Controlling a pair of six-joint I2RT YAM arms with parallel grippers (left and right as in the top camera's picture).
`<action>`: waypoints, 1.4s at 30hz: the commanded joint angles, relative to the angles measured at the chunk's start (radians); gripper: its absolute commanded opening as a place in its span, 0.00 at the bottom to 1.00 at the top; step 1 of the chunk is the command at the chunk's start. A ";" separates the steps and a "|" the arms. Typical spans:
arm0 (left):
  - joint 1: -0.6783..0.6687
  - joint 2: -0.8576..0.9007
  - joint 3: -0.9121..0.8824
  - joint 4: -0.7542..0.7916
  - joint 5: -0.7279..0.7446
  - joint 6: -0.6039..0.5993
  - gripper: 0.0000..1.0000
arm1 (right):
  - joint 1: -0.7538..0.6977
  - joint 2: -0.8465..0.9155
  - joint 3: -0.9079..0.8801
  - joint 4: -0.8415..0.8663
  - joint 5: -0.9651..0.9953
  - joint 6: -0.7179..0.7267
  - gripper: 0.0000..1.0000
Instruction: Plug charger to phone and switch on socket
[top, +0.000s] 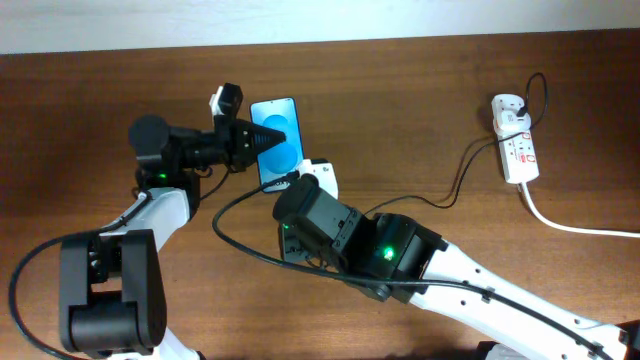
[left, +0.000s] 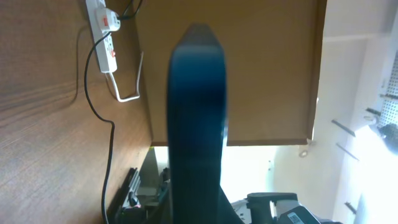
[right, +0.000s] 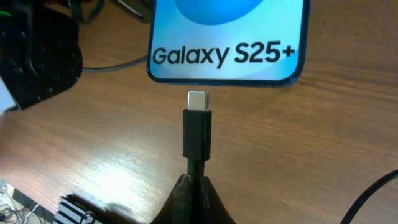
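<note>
Right claw (right: 194, 193): pinches the charger (right: 196, 134), its tip just before the phone (right: 227, 56) edge.
Left claw (top: 258, 140): closed, tip over the phone.

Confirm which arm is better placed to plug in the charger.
Right. Right gripper pinches the charger, connector tip not yet aligned with the phone, just short of its bottom edge. Left gripper only clamps the phone.
</note>
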 joint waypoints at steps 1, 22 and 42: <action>0.004 -0.003 0.021 0.010 -0.011 -0.047 0.00 | -0.005 0.013 -0.006 0.024 -0.030 0.012 0.04; 0.067 -0.003 0.021 0.117 -0.036 -0.055 0.00 | -0.068 0.040 -0.006 0.019 -0.146 0.007 0.04; 0.023 -0.003 0.021 0.117 -0.035 -0.055 0.00 | -0.069 0.045 -0.006 0.023 -0.134 -0.035 0.04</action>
